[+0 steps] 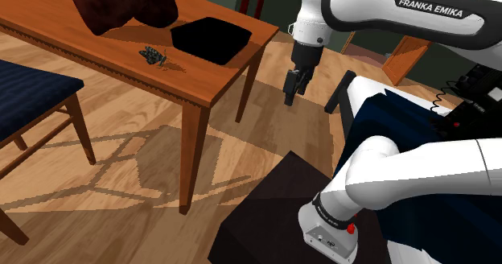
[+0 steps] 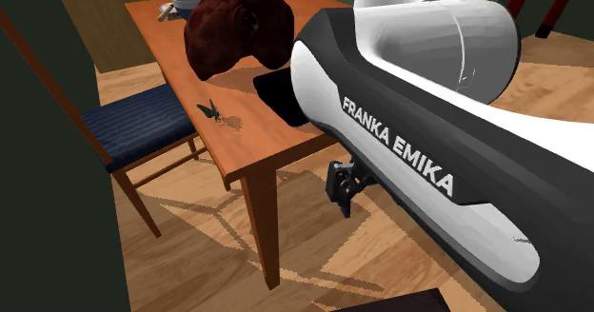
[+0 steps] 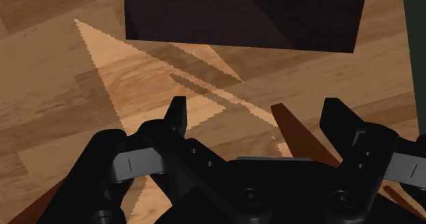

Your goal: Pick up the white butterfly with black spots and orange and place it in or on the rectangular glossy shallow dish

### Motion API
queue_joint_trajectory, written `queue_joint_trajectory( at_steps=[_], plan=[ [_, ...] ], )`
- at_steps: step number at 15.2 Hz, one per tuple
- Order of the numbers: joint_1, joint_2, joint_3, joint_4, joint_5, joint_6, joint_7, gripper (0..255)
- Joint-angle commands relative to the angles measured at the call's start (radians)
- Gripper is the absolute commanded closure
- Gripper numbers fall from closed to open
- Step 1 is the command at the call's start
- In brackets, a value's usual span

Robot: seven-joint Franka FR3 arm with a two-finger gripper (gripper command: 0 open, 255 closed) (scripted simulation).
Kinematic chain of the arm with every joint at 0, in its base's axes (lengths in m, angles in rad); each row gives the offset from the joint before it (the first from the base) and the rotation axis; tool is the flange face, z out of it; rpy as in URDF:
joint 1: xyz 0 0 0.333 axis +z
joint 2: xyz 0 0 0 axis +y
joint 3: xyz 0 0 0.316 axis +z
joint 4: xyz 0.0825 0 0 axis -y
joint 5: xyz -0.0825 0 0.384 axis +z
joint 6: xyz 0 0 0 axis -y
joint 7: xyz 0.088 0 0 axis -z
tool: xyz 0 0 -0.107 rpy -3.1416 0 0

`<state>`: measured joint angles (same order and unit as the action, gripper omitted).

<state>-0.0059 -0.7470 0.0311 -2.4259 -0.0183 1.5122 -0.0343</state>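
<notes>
Closest to the lens in the second exterior view, the arm (image 2: pixel 428 120) fills the right half of the frame and hides the right part of the black rectangular dish (image 2: pixel 274 93). At upper centre, a lumpy red-brown object (image 2: pixel 238 25) overlaps the dish's far edge.

The butterfly (image 1: pixel 153 56) lies on the wooden table (image 1: pixel 80 37), just left of the dish in the upper left of the shoulder view and apart from it. It looks small and dark, so its markings and head end are hard to make out. Its long axis seems to run from upper left to lower right.

The gripper (image 1: pixel 291 89) hangs off the table at upper centre, right of the dish, pointing down at the floor. Its fingers (image 3: pixel 176 117) stand wide apart with wooden floor and a table leg showing between them.
</notes>
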Motion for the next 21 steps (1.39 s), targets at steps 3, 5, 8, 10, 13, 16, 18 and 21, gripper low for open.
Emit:
queue_joint_trajectory(
  at_steps=[3,5,8,10,13,16,18,21],
  plan=[
    [0.018,0.060,0.014,0.043,0.012,0.035,-0.007,0],
    [0.034,0.119,0.028,0.089,0.022,0.066,-0.014,0],
    [0.056,0.206,0.051,0.163,0.035,0.106,-0.025,0],
    [0.071,0.262,0.065,0.217,0.041,0.127,-0.032,0],
    [0.090,0.346,0.088,0.301,0.047,0.153,-0.042,0],
    [0.109,0.427,0.112,0.392,0.048,0.172,-0.051,0],
    [0.121,0.482,0.128,0.457,0.046,0.180,-0.057,0],
    [0.139,0.563,0.153,0.559,0.040,0.187,-0.063,0]
  ],
)
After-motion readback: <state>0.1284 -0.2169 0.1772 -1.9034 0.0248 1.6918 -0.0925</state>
